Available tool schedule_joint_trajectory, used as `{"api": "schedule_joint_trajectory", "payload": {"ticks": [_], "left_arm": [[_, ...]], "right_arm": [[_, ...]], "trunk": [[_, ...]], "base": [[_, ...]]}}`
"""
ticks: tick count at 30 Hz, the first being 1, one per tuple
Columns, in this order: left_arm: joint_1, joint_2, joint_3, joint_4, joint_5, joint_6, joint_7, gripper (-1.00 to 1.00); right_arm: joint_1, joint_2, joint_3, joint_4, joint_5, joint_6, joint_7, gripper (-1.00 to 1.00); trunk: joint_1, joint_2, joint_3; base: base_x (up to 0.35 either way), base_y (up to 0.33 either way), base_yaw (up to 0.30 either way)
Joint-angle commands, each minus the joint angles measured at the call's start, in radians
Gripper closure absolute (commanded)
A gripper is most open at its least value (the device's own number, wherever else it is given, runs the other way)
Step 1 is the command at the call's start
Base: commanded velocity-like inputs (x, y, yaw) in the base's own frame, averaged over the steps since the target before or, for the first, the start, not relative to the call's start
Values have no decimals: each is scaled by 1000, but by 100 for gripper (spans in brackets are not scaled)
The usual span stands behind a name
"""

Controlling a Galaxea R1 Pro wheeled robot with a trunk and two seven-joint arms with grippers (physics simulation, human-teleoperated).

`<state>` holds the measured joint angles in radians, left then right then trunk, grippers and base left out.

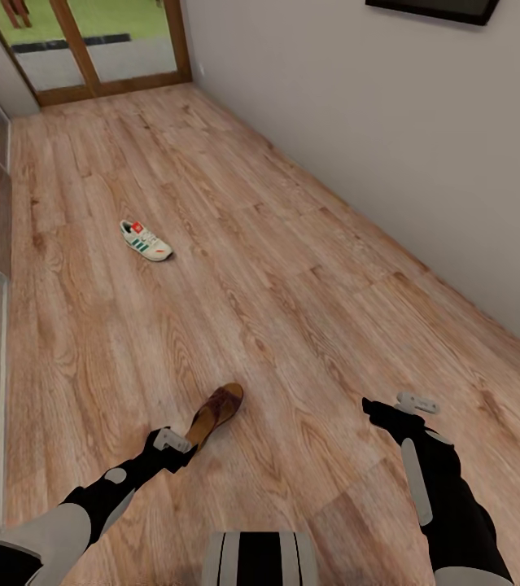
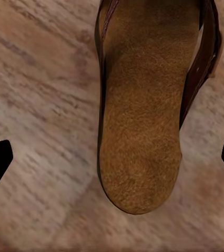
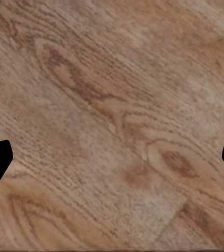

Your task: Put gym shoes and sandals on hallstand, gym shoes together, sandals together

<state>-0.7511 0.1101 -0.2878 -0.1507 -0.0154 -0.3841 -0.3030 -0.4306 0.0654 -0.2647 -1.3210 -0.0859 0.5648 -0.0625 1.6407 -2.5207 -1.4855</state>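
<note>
Step in hand, by judgement: pick up sandal (image 1: 216,415), lower centre of head frame, flat on floor (image 1: 292,277); left gripper (image 1: 172,443) poised at its heel end, jaws spread wide, tips at both frame edges in wrist view with heel of sandal (image 2: 141,121) centred between, nothing held; advisable: lower straight, keep footbed centred, close across narrow width, avoid catching strap; right gripper (image 1: 410,404) over bare planks, lower right, jaws likewise released, empty; sneaker (image 1: 146,240) upper left of frame, well apart from sandal; rack not seen.
</note>
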Motion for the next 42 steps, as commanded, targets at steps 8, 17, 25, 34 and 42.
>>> {"api": "schedule_joint_trajectory", "payload": {"ticks": [8,17,25,34,42], "left_arm": [[-1,0,-2,0,-1,-4,-1,-100],[-1,0,-2,0,-2,-4,-1,-100],[-1,0,-2,0,-4,-4,-1,-100],[-1,0,-2,-1,-5,-4,-1,-100],[0,0,-2,-1,-6,-4,-1,-100]], "right_arm": [[0,1,-1,-1,-9,4,-7,-100],[0,1,-1,-1,-9,4,-7,-100],[0,1,0,-1,-9,4,-7,-100],[0,1,-1,-1,-9,4,-7,-100],[0,1,-1,-1,-9,4,-7,-100]], "trunk": [[2,-1,-31],[3,-2,-46],[6,-3,-75],[7,-4,-90],[8,-5,-104]], "base": [[0,0,0],[0,0,0],[0,0,0],[0,0,0],[0,0,0]]}}
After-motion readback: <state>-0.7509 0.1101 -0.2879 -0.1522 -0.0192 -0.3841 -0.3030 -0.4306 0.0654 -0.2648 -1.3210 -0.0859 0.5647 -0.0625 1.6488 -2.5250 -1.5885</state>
